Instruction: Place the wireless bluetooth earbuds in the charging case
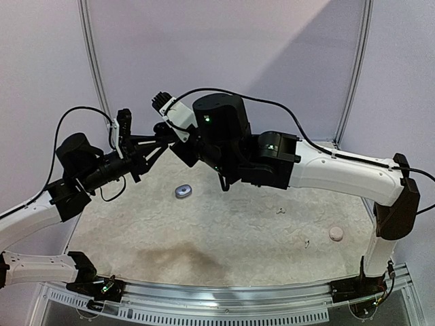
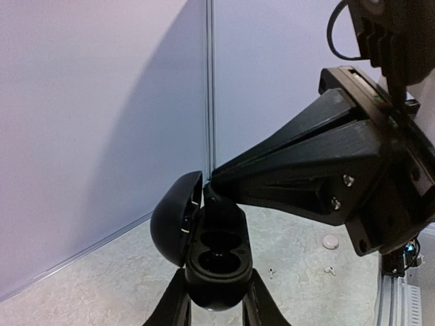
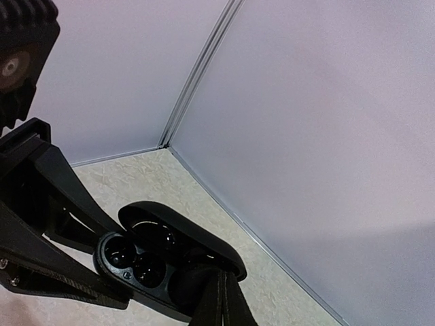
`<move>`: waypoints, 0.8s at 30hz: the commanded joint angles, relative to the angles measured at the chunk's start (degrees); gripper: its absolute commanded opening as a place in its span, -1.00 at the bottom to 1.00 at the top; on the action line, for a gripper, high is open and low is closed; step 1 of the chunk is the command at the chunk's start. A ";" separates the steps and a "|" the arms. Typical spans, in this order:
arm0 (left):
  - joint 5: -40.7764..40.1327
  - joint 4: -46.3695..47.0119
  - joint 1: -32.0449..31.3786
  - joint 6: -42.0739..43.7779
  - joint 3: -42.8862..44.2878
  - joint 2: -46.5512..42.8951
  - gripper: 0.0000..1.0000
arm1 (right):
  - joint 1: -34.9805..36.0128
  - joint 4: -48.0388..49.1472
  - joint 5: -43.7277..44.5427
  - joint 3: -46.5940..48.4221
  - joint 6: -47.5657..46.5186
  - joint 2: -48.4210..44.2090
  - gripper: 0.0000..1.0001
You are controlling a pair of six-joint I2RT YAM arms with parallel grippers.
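Observation:
My left gripper [image 2: 216, 288] is shut on a black charging case [image 2: 219, 255] and holds it in the air, lid [image 2: 173, 217] swung open. Two of its round sockets show empty. My right gripper [image 3: 223, 288] comes in from the right, its fingers [image 2: 285, 156] pressed together, their tips at the case's far end. A black earbud [image 2: 221, 209] sits at those tips, in or on the far part of the case [image 3: 146, 261]. In the top view the two grippers, left [image 1: 158, 144] and right [image 1: 170, 139], meet above the table's back left.
A grey case [image 1: 183, 191] lies on the table in the middle. A pale round case [image 1: 336, 233] lies at the right. Two white earbuds [image 1: 279, 210] [image 1: 307, 242] lie near it. Walls stand close behind and to the left.

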 commanded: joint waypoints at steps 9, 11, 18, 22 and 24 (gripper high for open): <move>-2.47 2.22 -0.80 -0.69 1.78 0.22 -1.00 | 0.23 -4.70 -3.11 1.03 0.99 2.15 -0.79; -3.12 1.98 -0.80 -0.40 1.72 0.06 -1.00 | 0.22 -5.61 -3.06 0.77 0.94 1.90 -0.74; -4.01 1.39 -0.74 -0.21 1.32 -0.26 -1.00 | 0.20 -7.78 -2.21 -0.11 0.91 0.08 -0.69; -3.67 1.47 -0.71 -0.26 1.36 -0.22 -1.00 | 0.20 -8.66 -1.64 -0.46 0.68 -1.16 -0.64; -3.25 1.28 -0.71 -0.11 1.28 -0.26 -1.00 | 0.16 -8.73 -1.58 -0.55 0.80 -1.89 -0.62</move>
